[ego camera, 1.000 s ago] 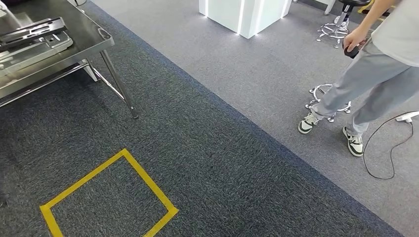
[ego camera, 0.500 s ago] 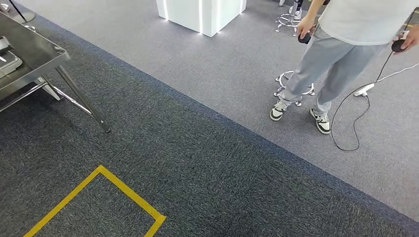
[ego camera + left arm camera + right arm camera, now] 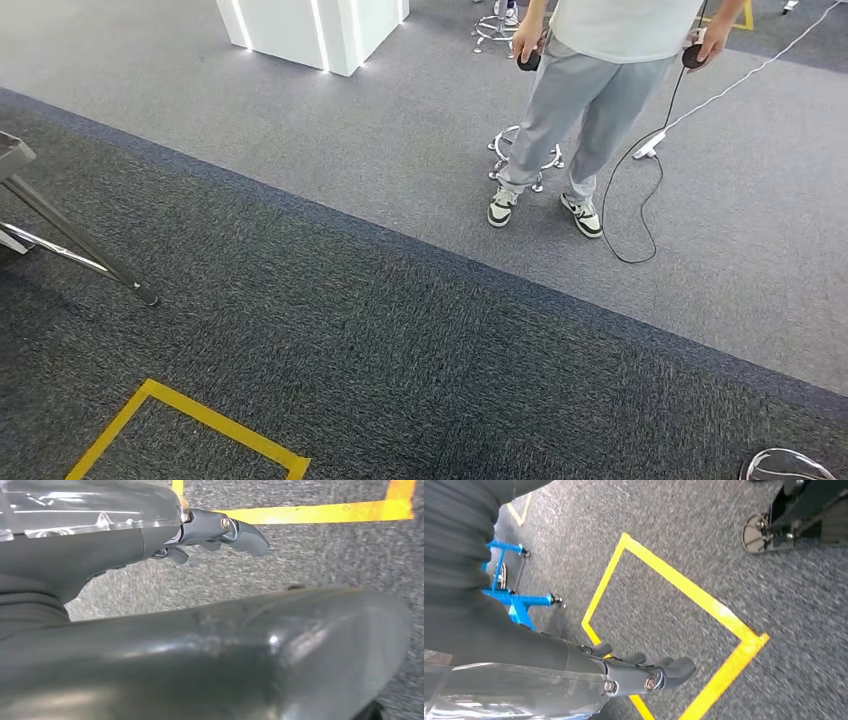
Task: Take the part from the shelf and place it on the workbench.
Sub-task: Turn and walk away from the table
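Head view had swung right: the steel table (image 3: 15, 155) slid to the edge, the yellow floor tape (image 3: 190, 412) below it. My left fingers (image 3: 220, 527) and right fingers (image 3: 644, 672) hung loosely extended, holding nothing. I saw no part; the shelf remained to be found.

person (image 3: 590, 90) standing on grey carpet | yellow tape square (image 3: 674, 615) | white pillar (image 3: 310, 30) | blue frame (image 3: 511, 590)

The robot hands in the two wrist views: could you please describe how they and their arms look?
Each robot hand, left and right, is dark grey, with a thick rounded thumb, darker fingers and small round silver screws at the joints. Behind each sits a glossy clear-looking wrist cover and a dark grey ribbed sleeve.
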Robot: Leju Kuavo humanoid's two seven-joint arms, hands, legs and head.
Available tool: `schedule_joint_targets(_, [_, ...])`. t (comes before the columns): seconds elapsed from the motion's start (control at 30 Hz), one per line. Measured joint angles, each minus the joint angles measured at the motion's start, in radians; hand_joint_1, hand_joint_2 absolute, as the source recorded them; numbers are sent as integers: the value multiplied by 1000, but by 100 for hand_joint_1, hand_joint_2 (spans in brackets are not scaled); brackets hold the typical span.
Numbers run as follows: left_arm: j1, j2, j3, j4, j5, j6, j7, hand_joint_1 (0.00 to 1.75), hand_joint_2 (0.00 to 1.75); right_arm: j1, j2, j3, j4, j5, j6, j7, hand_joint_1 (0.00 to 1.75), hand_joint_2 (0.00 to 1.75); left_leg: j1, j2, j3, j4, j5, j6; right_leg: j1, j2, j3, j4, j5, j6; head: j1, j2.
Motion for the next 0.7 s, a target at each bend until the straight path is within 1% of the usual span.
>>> schedule_joint_targets(0.03, [-1, 0, 0, 0, 0, 1, 2, 0, 0, 1, 0, 0, 0, 3, 0, 0, 0, 175, 1, 11, 2, -6, 5, 8, 1, -21, -7, 13, -9, 4, 1, 0])
schedule_joint_targets(0.07, [0, 0, 1, 0, 1, 2, 4, 0, 0, 1, 0, 0, 0, 5, 0, 1, 0, 175, 1, 23, 3, -11, 9, 16, 2, -49, -23, 46, -30, 6, 2, 0])
schedule_joint_targets(0.1, [1, 0, 3, 0, 1, 2, 6, 0, 0, 0, 0, 0, 0, 7, 0, 2, 0, 175, -1, 36, 2, -13, 11, 21, 2, -80, -50, 101, -62, 8, 2, 0])
schedule_joint_targets(0.13, [3, 0, 4, 0, 2, 3, 8, 0, 0, -1, 1, 0, 0, 8, 0, 2, 0, 175, -3, 49, 0, -14, 12, 23, 2, -101, -84, 169, -96, 10, 3, 0])
schedule_joint_targets(0.17, [5, 0, 6, 0, 2, 3, 11, 0, 0, -1, 1, 0, 0, 9, 0, 2, 0, 175, -6, 63, -1, -14, 12, 25, 1, -109, -115, 234, -121, 13, 3, 0])
schedule_joint_targets(0.2, [6, 0, 7, 0, 2, 3, 12, 0, 0, -2, 2, 0, 0, 9, 0, 3, 0, 175, -8, 77, -2, -14, 11, 25, 0, -112, -135, 275, -131, 14, 3, 0])
schedule_joint_targets(0.23, [6, 0, 7, 0, 2, 3, 14, 0, 0, -1, 2, 0, 0, 9, 0, 3, 0, 175, -9, 90, -2, -14, 10, 25, -1, -115, -135, 277, -121, 15, 3, 0])
schedule_joint_targets(0.27, [5, 0, 8, 0, 2, 3, 15, 0, 0, 0, 2, 0, 0, 9, 0, 3, 0, 175, -10, 102, -1, -14, 9, 24, 0, -120, -113, 239, -95, 13, 3, 0])
schedule_joint_targets(0.3, [4, -1, 8, 0, 2, 3, 15, 0, 0, 0, 2, 0, 0, 9, 0, 3, 0, 175, -11, 113, 2, -14, 7, 23, 1, -133, -74, 169, -62, 10, 3, 0])
schedule_joint_targets(0.33, [4, -1, 8, 0, 2, 3, 15, 0, 0, 0, 2, 0, 0, 9, 0, 3, 0, 175, -12, 123, 4, -13, 4, 20, 5, -154, -34, 95, -36, 5, 3, 0])
schedule_joint_targets(0.37, [4, -1, 8, 0, 2, 3, 15, 0, 0, -2, 2, 0, 0, 9, 0, 3, 0, 175, -14, 132, 7, -13, 1, 16, 9, -170, -3, 38, -19, -1, 3, 0])
schedule_joint_targets(0.4, [3, -1, 8, 0, 3, 3, 15, 0, 0, -3, 2, 0, 0, 9, 0, 3, 0, 175, -16, 141, 9, -12, -1, 11, 13, -180, 13, 3, -12, -7, 2, 0])
schedule_joint_targets(0.43, [2, -1, 8, 0, 3, 3, 15, 0, 0, -4, 2, 0, -1, 9, 0, 4, 0, 175, -17, 150, 11, -13, -4, 5, 17, -179, 15, -7, -14, -12, 2, 0])
schedule_joint_targets(0.47, [-1, -1, 8, 0, 2, 3, 15, 0, 0, -4, 2, 0, -1, 8, 0, 5, 0, 175, -17, 159, 14, -14, -5, 0, 18, -168, 14, -9, -11, -17, 2, 0])
schedule_joint_targets(0.5, [-3, -1, 8, 0, 2, 3, 16, 0, 0, -3, 4, 0, -1, 7, 0, 7, 0, 175, -16, 159, 16, -13, -8, -6, 15, -157, 14, -12, -8, -23, 2, 0])
schedule_joint_targets(0.53, [-5, -2, 8, 0, 2, 2, 16, 0, 0, -3, 6, 0, -1, 6, 0, 9, 0, 175, -14, 143, 14, -2, -18, -11, 12, -148, 16, -17, -4, -29, 2, 0])
schedule_joint_targets(0.57, [-5, -2, 8, 0, 2, 2, 16, 0, 0, -4, 7, 0, -1, 5, 0, 11, 0, 175, -13, 119, 4, 26, -37, -15, 9, -139, 18, -22, 1, -35, 1, 0])
schedule_joint_targets(0.6, [-4, -2, 9, 0, 2, 2, 17, 0, 0, -5, 9, 0, -1, 4, -1, 11, 0, 175, -10, 90, -18, 77, -68, -19, 6, -130, 19, -25, 4, -40, 1, 0])
schedule_joint_targets(0.63, [-2, -2, 9, 0, 2, 2, 17, 0, 0, -5, 9, 0, -1, 4, -1, 12, 0, 175, -8, 67, -48, 144, -103, -22, 7, -120, 18, -25, 6, -44, 0, 0])
schedule_joint_targets(0.67, [0, -2, 9, 0, 2, 2, 17, 0, 0, -6, 9, 0, -1, 4, -1, 12, 0, 175, -6, 58, -81, 214, -132, -24, 8, -108, 16, -25, 7, -45, 0, 0])
schedule_joint_targets(0.7, [2, -2, 9, 0, 2, 2, 18, 0, 0, -5, 10, 0, -1, 4, -1, 12, 0, 175, -4, 55, -107, 266, -148, -26, 9, -96, 15, -24, 7, -46, 0, 0])
